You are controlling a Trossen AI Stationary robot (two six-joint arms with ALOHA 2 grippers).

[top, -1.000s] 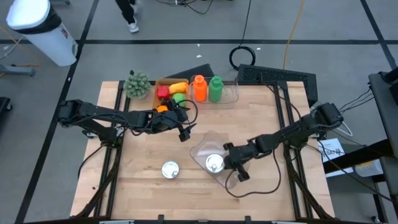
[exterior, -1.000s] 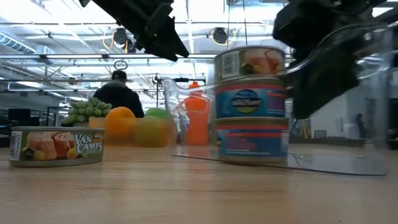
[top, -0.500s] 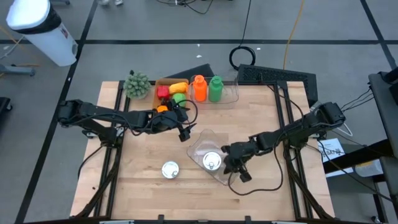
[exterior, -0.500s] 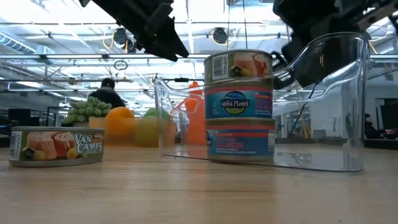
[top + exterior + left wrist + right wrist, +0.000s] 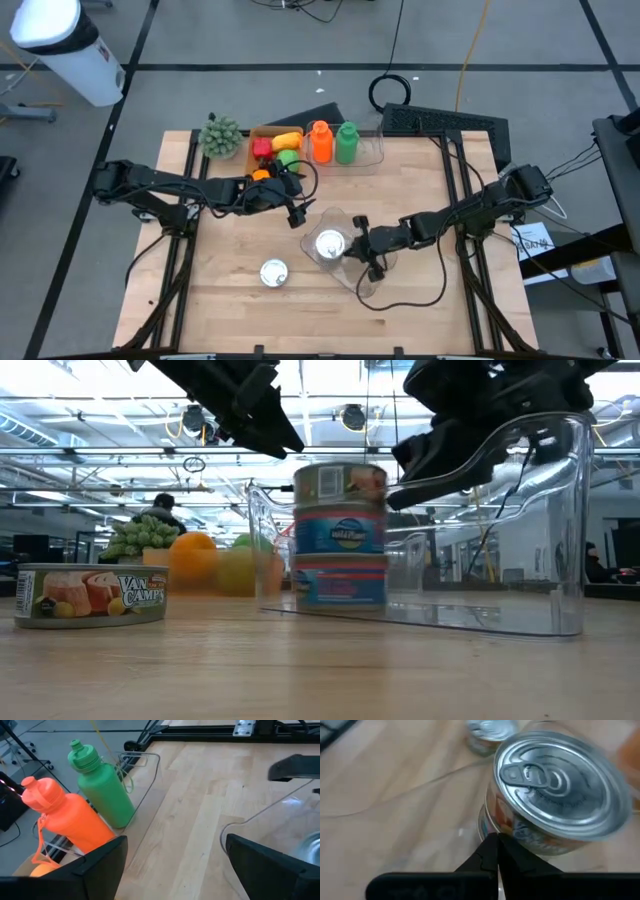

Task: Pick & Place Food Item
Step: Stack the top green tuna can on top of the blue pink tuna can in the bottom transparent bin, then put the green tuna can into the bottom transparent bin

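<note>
Cans [image 5: 338, 536] stand three high inside the clear plastic bin [image 5: 560, 520], and only my low view shows that; from above I see just the top lid [image 5: 329, 243] of the stack near the bin's edge. The right gripper [image 5: 362, 247] sits just beside the stack, on the side away from the lone can, its fingers [image 5: 492, 856] pressed together with the tips against the rim of the top can, as the right wrist view makes plain. The lone can [image 5: 274, 272] rests on the table [image 5: 420, 190] near the stack, outside the bin. The left gripper [image 5: 293, 205] hangs above the table between the stack and the crate of produce [image 5: 275, 146], fingers [image 5: 90, 867] spread and holding nothing; its wrist view catches the green bottle [image 5: 102, 787] and orange bottle [image 5: 65, 815] standing side by side. Since a second ago, the stack has slid across the bin toward the lone can, with the right gripper following it, while the left arm has stayed put.
</note>
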